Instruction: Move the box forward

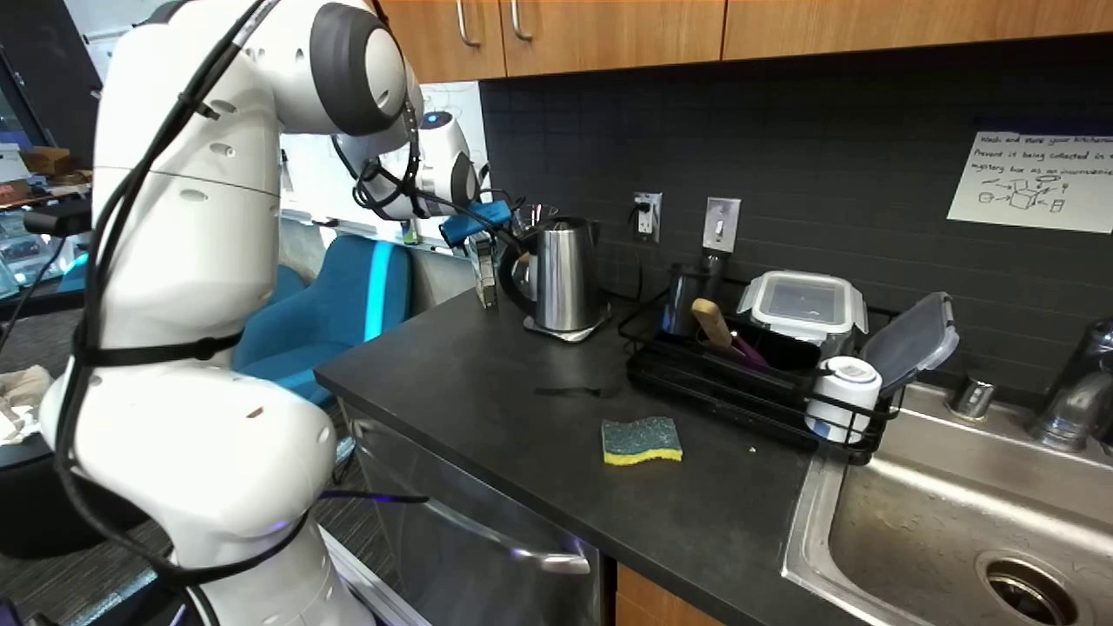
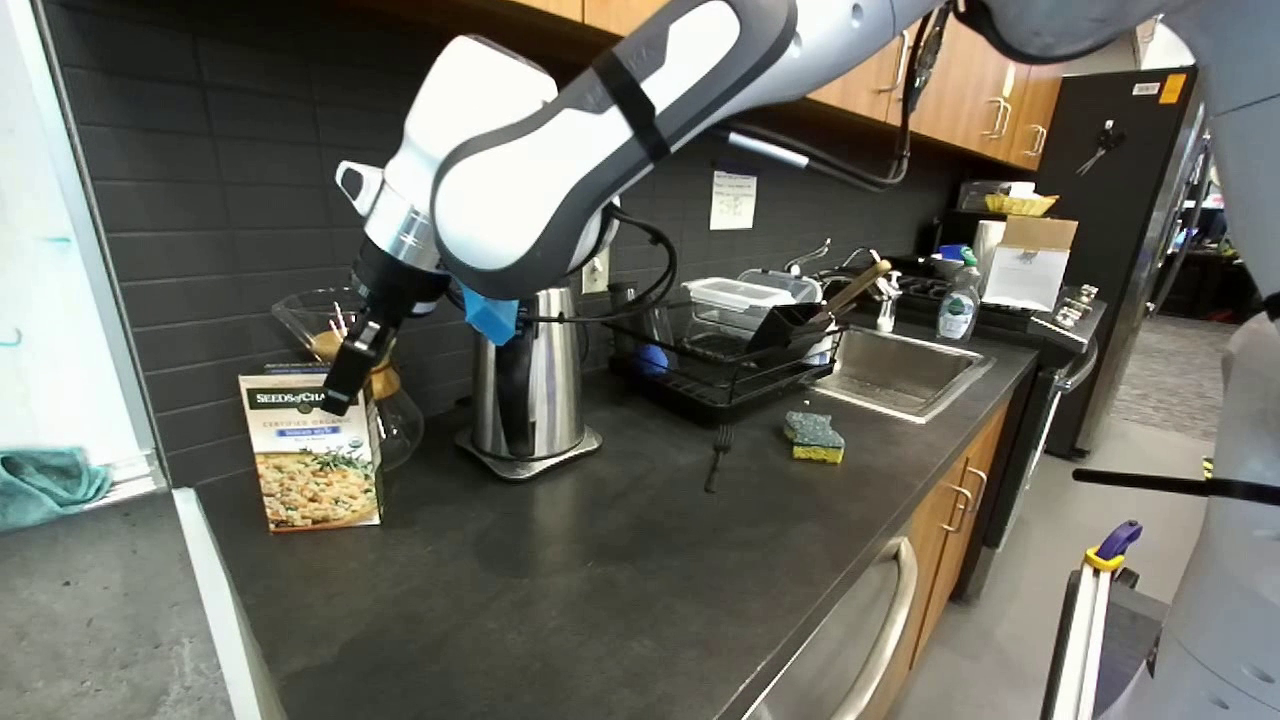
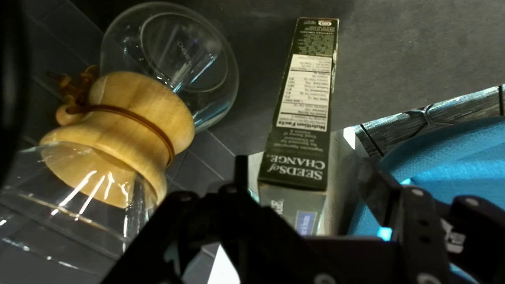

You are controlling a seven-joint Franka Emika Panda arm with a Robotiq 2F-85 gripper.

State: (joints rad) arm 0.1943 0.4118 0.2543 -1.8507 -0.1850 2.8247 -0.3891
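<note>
The box [image 2: 312, 450] is a printed "Seeds of Change" carton with a food picture on its front. It stands upright at the counter's end, and its narrow side [image 1: 484, 274] shows beside the kettle in an exterior view. In the wrist view its dark side panel [image 3: 303, 98] carries nutrition text. My gripper [image 3: 307, 177] is open, with one finger on each side of the box's upper end and gaps visible. In an exterior view the gripper [image 2: 345, 380] points down at the box's top right corner; one finger overlaps the front there.
A glass carafe with a wooden collar [image 3: 130, 110] stands close beside the box. A steel kettle [image 2: 530, 390] is nearby. A fork [image 2: 718, 458], a sponge [image 2: 815, 437] and a black dish rack [image 2: 720, 390] lie further along the counter [image 2: 520, 600]. A blue chair [image 1: 348, 287] stands beyond the counter's end.
</note>
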